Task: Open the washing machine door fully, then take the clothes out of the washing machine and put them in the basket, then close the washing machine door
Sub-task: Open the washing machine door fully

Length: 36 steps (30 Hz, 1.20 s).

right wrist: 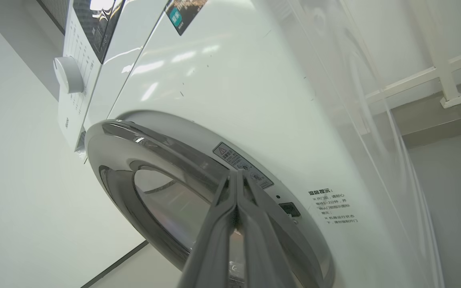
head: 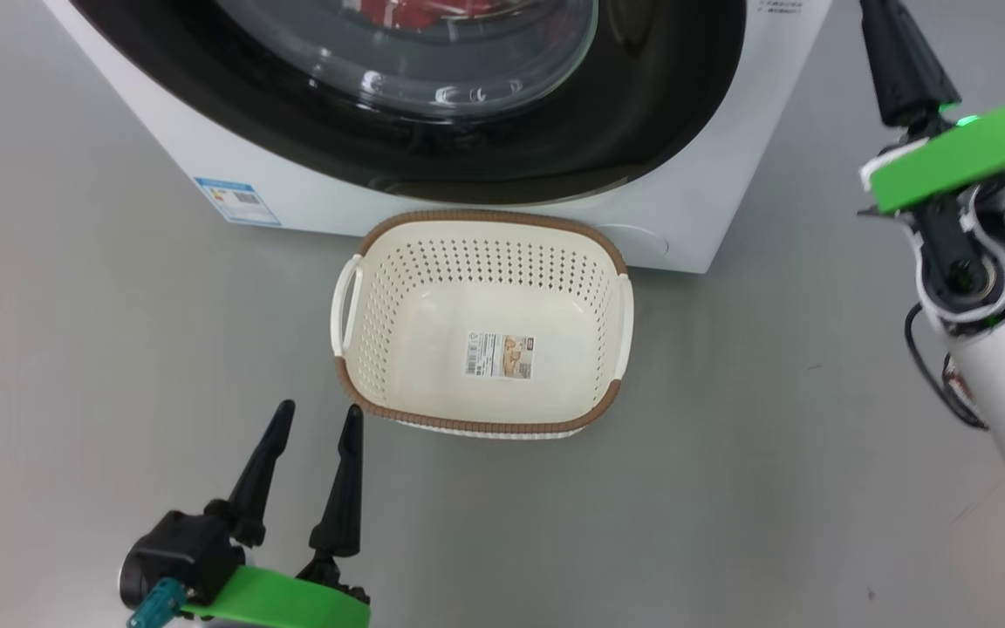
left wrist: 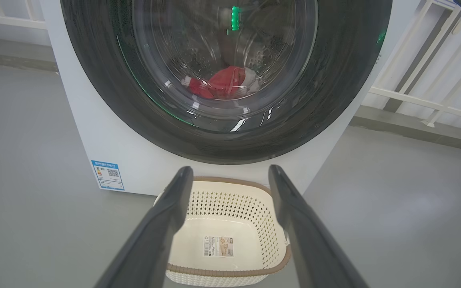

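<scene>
Clothes in the washing machine, label on the basket bottom

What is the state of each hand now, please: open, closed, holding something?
Left hand: open, holding nothing, near the basket.
Right hand: closed, fingers pressed together, holding nothing, tips near the rim of the washing machine door.
</scene>
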Tool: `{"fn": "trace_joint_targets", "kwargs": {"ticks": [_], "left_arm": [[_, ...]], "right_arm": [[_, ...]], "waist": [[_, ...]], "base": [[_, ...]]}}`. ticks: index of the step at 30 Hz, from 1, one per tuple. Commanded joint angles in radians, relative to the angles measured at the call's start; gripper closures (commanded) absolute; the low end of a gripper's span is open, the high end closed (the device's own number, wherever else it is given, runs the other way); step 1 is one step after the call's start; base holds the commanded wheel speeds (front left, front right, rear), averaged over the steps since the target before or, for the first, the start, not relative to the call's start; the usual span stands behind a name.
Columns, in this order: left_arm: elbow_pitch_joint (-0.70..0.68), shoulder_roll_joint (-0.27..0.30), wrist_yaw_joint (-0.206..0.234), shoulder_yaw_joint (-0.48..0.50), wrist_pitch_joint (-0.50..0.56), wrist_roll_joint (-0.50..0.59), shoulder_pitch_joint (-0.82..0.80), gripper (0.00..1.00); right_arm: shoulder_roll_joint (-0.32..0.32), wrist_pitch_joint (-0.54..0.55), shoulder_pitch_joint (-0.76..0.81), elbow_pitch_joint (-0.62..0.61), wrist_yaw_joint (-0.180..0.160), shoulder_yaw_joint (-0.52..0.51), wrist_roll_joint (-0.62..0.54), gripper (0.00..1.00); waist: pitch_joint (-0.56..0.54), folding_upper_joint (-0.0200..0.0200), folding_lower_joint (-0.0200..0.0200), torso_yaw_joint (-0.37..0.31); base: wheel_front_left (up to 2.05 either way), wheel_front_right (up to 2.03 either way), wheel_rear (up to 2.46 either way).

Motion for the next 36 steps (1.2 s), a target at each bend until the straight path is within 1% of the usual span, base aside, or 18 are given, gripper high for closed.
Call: {"fn": "trace_joint_targets", "kwargs": {"ticks": [1,6,15,20,26,36], "left_arm": [[-0.018,0.011,-0.004,0.027,-0.012,-0.004,-0.026,0.0],[-0.014,0.011,-0.009,0.013,-0.012,-0.008,-0.041,0.0],[-0.011,0.011,-0.016,-0.011,-0.012,-0.016,-0.07,0.0],[-0.011,0.011,-0.018,-0.024,-0.012,-0.024,-0.086,0.0],[-0.01,0.011,-0.02,-0.049,-0.012,-0.036,-0.109,0.0],[-0.015,0.011,-0.019,-0.071,-0.012,-0.058,-0.131,0.0]], "right_arm": [[-0.006,0.018,-0.028,-0.017,0.008,0.019,0.034,1.0],[-0.033,0.096,-0.089,-0.001,0.008,0.048,0.134,1.0],[-0.069,0.248,-0.187,0.05,0.008,0.057,0.289,1.0],[-0.087,0.325,-0.243,0.076,0.008,0.08,0.314,1.0],[-0.093,0.424,-0.31,0.109,0.008,0.078,0.373,1.0],[-0.108,0.576,-0.38,0.16,0.008,0.104,0.406,1.0]], "waist": [[0.014,0.0,0.0,0.008],[0.035,0.0,0.0,0.021],[0.08,0.0,0.0,0.055],[0.106,0.0,0.0,0.072],[0.139,0.0,0.0,0.094],[0.167,0.0,0.0,0.123]], "base": [[0.0,0.0,0.0],[0.0,0.0,0.0],[0.0,0.0,0.0],[0.0,0.0,0.0],[0.0,0.0,0.0],[0.0,0.0,0.0]]}}
